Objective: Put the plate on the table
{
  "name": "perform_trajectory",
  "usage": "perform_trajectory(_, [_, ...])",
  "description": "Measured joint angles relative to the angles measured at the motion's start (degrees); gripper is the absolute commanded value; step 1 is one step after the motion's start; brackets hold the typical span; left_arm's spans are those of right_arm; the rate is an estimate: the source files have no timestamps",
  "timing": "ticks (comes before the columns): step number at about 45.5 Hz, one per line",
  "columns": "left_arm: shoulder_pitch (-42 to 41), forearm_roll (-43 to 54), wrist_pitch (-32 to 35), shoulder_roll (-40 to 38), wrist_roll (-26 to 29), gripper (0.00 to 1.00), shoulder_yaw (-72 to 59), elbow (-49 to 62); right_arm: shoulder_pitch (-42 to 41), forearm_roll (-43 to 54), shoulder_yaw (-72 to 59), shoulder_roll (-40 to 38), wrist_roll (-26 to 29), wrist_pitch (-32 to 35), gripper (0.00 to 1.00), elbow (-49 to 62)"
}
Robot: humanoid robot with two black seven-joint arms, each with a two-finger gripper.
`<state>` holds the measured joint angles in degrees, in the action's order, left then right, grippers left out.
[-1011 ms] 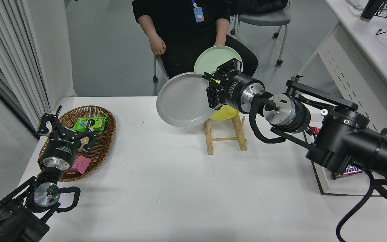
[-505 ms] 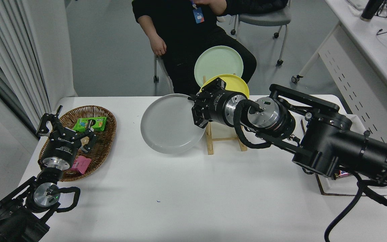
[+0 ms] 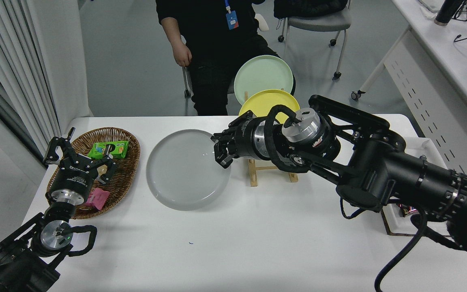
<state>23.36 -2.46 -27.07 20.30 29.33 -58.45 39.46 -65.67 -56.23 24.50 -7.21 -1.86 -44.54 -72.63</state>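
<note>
Head view: seen from above the near edge of the bench (image 3: 225,251).
Left pincer (image 3: 80,156): parked at the lower left above the basket (image 3: 126,140), its fingers apart and holding nothing.
Plate (image 3: 185,170): grey, over the bench middle, almost flat; if it touches the bench I cannot tell.
Right pincer (image 3: 220,151): clamped on the right rim of the plate.
Rack (image 3: 253,174): wooden, behind the right pincer, carrying a yellow plate (image 3: 266,101) and a green plate (image 3: 262,75).
Person (image 3: 213,36): seated beyond the far edge.
</note>
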Motion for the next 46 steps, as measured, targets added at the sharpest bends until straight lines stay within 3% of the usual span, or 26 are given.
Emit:
perform_trajectory(25, [0.0, 0.0, 0.0, 0.0, 0.0, 0.98, 0.0, 0.0, 8.4, -10.4, 5.3, 0.0, 0.1, -0.4, 0.00, 3.3])
perform_trajectory(46, [0.0, 0.0, 0.0, 0.0, 0.0, 0.98, 0.0, 0.0, 14.1, -13.3, 7.8, -0.2, 0.2, -0.5, 0.00, 7.2])
